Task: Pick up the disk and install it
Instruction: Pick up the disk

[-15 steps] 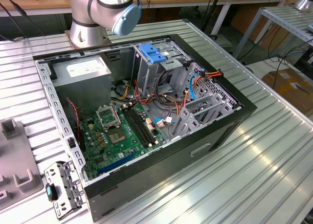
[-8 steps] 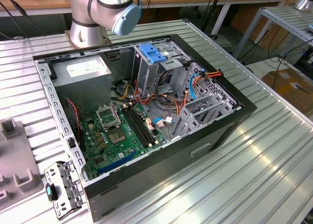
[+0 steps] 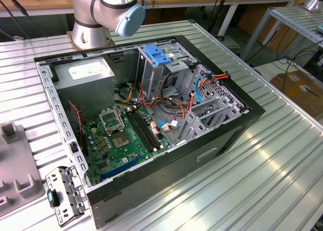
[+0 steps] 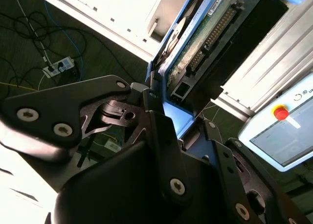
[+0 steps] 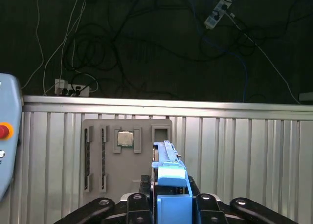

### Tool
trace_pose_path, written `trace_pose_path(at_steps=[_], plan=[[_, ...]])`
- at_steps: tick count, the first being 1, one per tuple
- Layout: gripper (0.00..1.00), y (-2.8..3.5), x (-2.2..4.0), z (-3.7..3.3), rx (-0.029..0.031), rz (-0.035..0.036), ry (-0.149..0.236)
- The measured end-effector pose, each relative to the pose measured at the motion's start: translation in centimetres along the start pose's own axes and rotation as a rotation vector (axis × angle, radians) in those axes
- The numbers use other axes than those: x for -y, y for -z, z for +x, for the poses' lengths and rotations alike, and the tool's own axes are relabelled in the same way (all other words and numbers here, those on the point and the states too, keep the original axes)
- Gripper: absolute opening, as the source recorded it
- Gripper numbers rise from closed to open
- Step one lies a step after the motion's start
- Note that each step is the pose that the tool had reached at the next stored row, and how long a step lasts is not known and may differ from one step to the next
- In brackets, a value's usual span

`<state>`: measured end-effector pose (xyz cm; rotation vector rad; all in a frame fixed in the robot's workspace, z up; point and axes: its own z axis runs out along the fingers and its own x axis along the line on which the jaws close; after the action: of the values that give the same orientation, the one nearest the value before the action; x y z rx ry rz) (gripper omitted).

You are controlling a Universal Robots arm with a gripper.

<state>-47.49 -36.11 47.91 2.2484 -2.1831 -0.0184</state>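
- At the exterior view's left, a grey fixture and a small metal bracket lay on the ribbed worktop, just beside the open computer case.
- Inside the case, the motherboard lay flat at the near left. The grey power supply sat at the far left.
- The robot arm rose from the worktop at the far side of the case.
- Further right, the drive cage stood at the far end with a blue holder on top, and loose cables ran beside it.
- In the first wrist view, the gripper pinched the disk at its blue handle end, edge-on, over the worktop and apart from it.
- The second wrist view showed the disk's circuit-board face, with its connector end facing the camera.
- By this evidence the pick-up looked done and the install not yet made. The disk was in the carry stage.
- Seating it would likely call for keeping it square, lining its blue rails up with the cage and staying clear of the cables.
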Motion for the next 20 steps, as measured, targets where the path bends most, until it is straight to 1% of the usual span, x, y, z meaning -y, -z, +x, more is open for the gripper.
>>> trace_pose_path(at_steps=[2, 4, 5, 6, 7, 8, 9, 12, 14, 16, 18, 19, 20], plan=[[0.37, 0.18, 0.00, 0.00, 0.0000, -0.0001, 0.000], [0.37, 0.58, 0.00, 0.00, 0.0000, -0.0005, 0.000], [0.37, 1.33, 0.01, -0.01, 0.0000, -0.0011, 0.000], [0.37, 1.38, 0.00, 0.00, -0.0002, -0.0010, 0.000], [0.37, 1.75, 0.01, -0.01, -0.0003, -0.0010, 0.000], [0.37, 2.70, 0.02, -0.01, -0.0003, -0.0011, 0.000], [0.37, 2.97, 0.13, 0.00, -0.0002, -0.0019, 0.000], [0.37, 3.12, 0.68, 0.01, -0.0001, -0.0064, 0.000], [0.37, 3.13, 0.94, 0.02, -0.0001, -0.0086, 0.000], [0.37, 3.15, 1.38, 0.03, 0.0001, -0.0124, 0.000], [0.37, 3.17, 1.68, 0.04, 0.0001, -0.0150, 0.000], [0.37, 3.20, 2.10, 0.05, 0.0003, -0.0185, 0.000], [0.37, 3.22, 2.31, 0.06, 0.0003, -0.0202, 0.000]])
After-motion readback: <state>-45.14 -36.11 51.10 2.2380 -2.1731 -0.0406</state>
